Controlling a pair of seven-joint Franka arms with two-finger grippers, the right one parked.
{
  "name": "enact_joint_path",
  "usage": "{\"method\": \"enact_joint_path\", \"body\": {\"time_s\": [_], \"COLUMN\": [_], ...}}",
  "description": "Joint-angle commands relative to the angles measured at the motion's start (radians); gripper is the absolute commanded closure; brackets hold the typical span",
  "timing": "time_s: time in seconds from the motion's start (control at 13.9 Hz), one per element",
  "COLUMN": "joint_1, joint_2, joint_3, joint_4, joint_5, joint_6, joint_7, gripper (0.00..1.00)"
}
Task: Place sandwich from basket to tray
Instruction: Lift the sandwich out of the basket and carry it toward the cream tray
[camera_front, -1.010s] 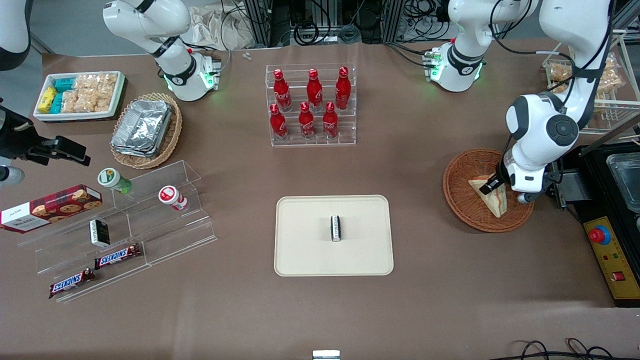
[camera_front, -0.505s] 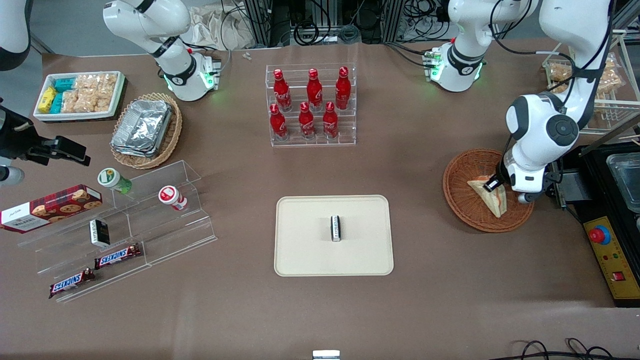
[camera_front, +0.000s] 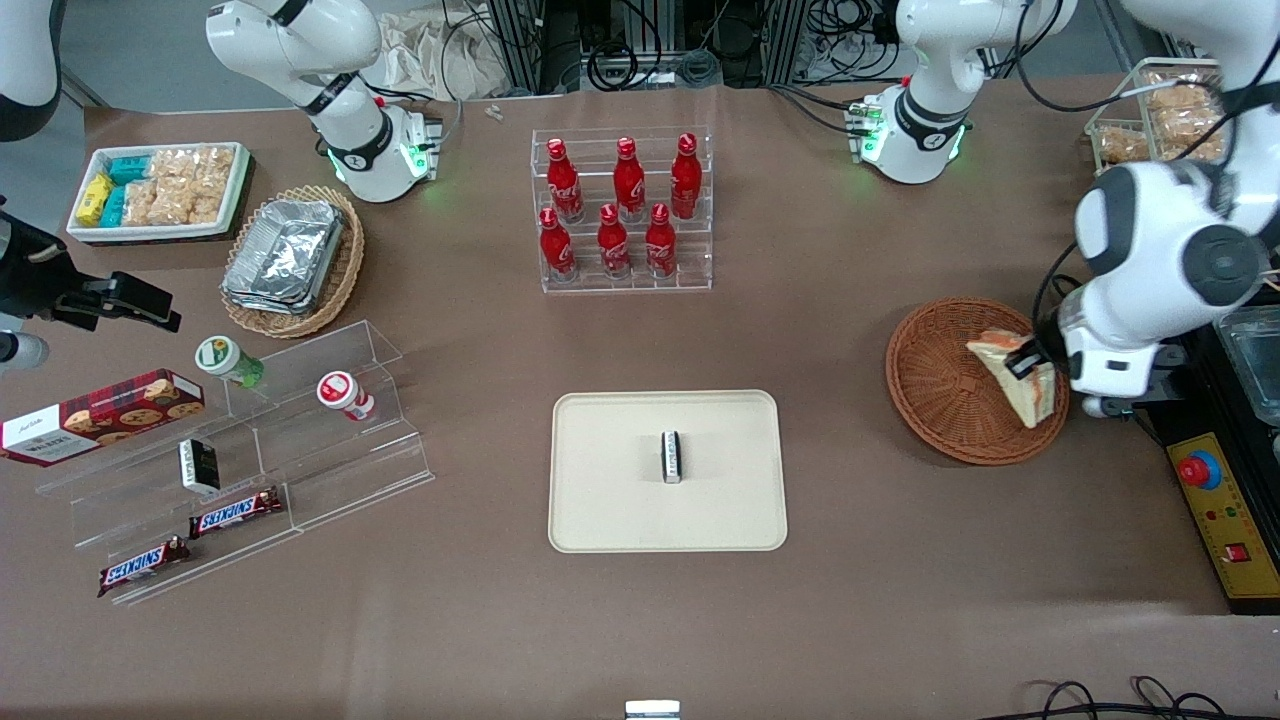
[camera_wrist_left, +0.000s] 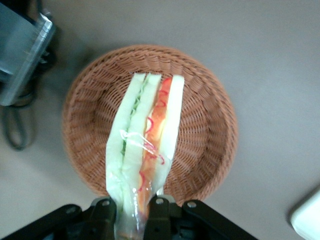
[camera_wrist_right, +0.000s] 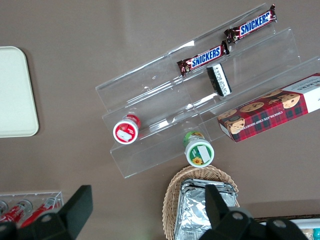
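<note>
**Sandwich gripped, raised over basket**

Your left gripper (camera_wrist_left: 132, 210) is clamped on the triangular pale-bread sandwich (camera_front: 1018, 377) with red-orange and green filling, held above the round reddish-brown wicker basket (camera_front: 940, 400). The flat beige rectangular tray (camera_front: 610, 510) sits well apart, carrying one small dark packet (camera_front: 672, 456).

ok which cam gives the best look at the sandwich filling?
Left wrist view: the sandwich shows its cut edge, green and red-orange layers between pale bread, with the gripper shut on its end over the basket. Front view shows it only as a small wedge partly covered by the gripper. Right wrist view doesn't show it.
</note>
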Motion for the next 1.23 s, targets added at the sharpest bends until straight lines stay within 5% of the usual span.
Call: {"method": "enact_joint_path", "body": {"time_s": [0.0, 0.29, 0.65, 0.87, 1.15], "joint_1": [-0.006, -0.006, -0.022, -0.135, -0.227], "joint_2": [0.039, 0.096, 0.21, 0.321, 0.508], "joint_3": [-0.019, -0.13, -0.374, -0.395, -0.395], "joint_4": [0.276, 0.51, 0.556, 0.553, 0.544], "joint_5": [0.014, 0.002, 0.008, 0.02, 0.161], "joint_6": [-0.223, -0.262, -0.247, -0.118, 0.032], "joint_7": [0.104, 0.135, 0.07, -0.044, -0.11], "gripper": [1.0, 1.0, 1.0, 1.0, 1.0]}}
